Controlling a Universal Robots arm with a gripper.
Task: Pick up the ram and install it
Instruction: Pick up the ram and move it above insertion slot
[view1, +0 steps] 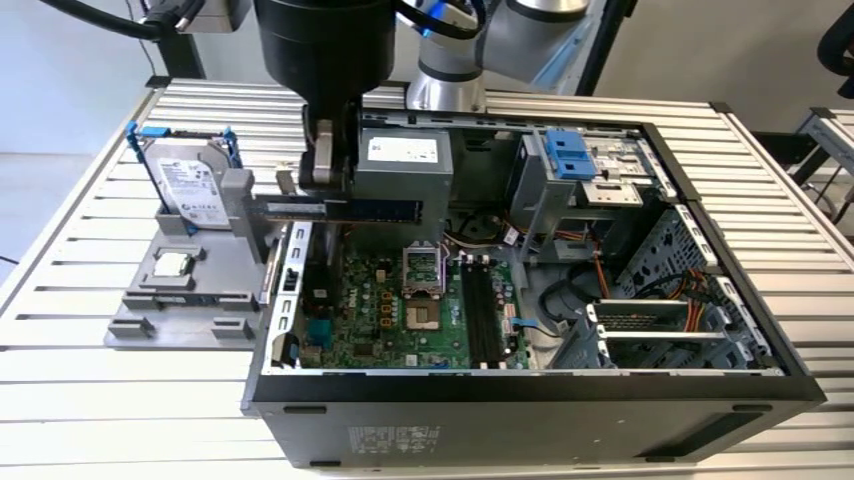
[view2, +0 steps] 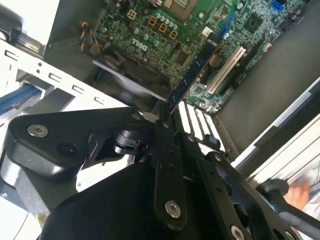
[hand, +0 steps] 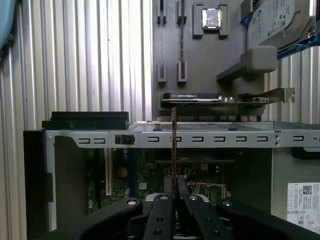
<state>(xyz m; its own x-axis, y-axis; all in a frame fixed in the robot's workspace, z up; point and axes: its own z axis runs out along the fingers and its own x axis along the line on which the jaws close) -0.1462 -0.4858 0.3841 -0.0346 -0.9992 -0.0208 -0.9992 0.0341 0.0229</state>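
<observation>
In the exterior view my end effector (view1: 324, 180) covers part of the ram (view1: 367, 210) near its middle, but I can see both ends. The arm (view1: 327, 40) above it is cut off by the picture's top edge. In the first wrist view the ram (hand: 173, 140) faces me edge-on, a thin line, so its chips are hidden. The hard drive (hand: 280, 22) is cut off at the corner. In the second wrist view a pale blur (view2: 300, 192) sits by the edge, and I cannot tell what it is.

The thin dark-blue ram (view1: 387, 210) is held level, on edge, above the motherboard (view1: 400, 310).
</observation>
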